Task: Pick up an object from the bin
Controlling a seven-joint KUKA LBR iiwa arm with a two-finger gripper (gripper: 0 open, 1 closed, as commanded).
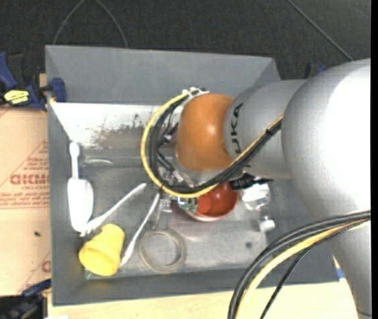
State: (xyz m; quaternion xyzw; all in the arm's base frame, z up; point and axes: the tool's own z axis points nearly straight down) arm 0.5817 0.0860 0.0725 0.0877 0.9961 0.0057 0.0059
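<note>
the gripper hangs low in mid-bin under its orange cover; spread or closed, i cannot tell. a red round thing lies just beside it, on the arm's side.

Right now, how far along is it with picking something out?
Done: the end effector is down in the bin, over a red round thing near the middle. In hand: nothing visibly lifted. Left: the grasp and lift; yellow cup and white brush lie untouched.

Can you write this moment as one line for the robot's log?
arm: over bin middle | under it: red round thing | left: yellow cup, white brush | front: clear ring | grasp: cannot tell
</note>
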